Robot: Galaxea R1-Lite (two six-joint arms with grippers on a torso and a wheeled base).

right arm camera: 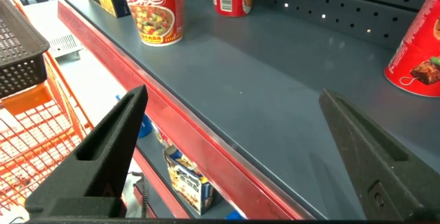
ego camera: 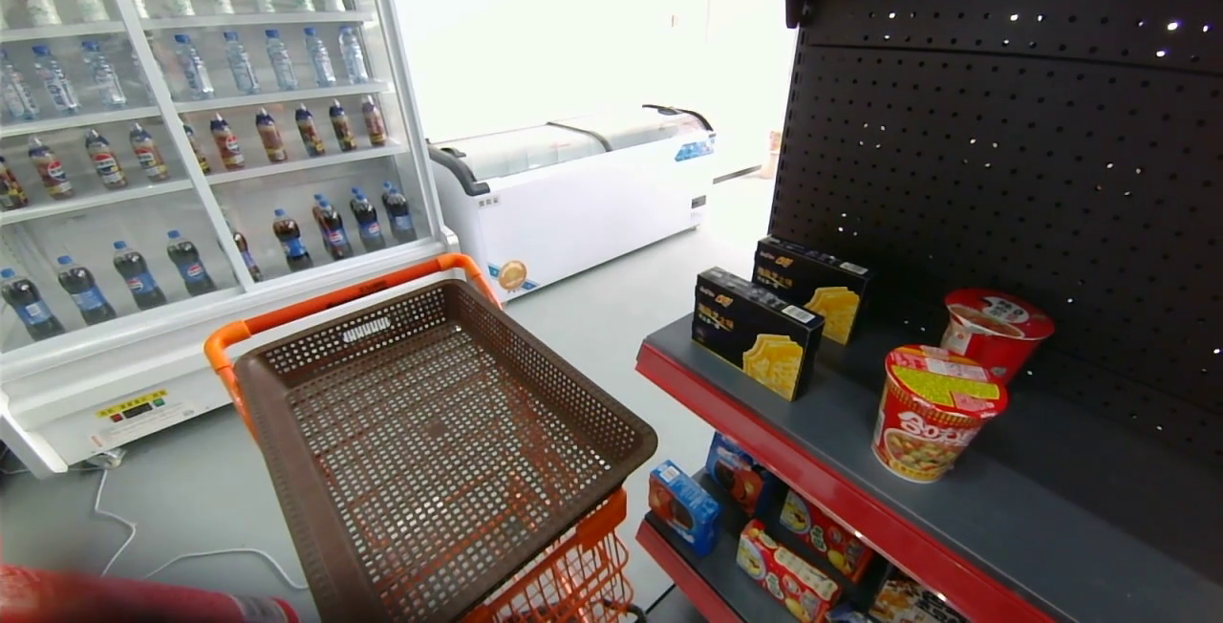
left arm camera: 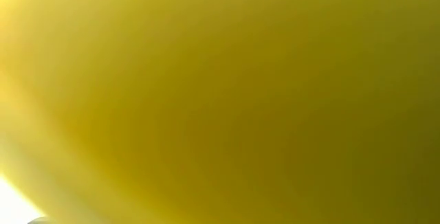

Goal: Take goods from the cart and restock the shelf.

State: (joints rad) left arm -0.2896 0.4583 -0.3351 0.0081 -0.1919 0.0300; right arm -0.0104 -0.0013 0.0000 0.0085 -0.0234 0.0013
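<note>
Beside the shelf, grey floor runs back to a glass-door drinks cooler and a white chest freezer. The cart stands just off the shelf's red front edge. Your right gripper hangs over the shelf's grey board, fingers spread wide and empty. The cup noodles stand farther along the shelf, apart from the gripper.

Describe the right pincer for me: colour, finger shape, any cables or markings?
The right pincer has two matte black fingers. They are broad, flat-sided wedges that taper to blunt tips, with a slightly grainy, plastic-looking surface. No cables or printed markings are visible on them.
</note>
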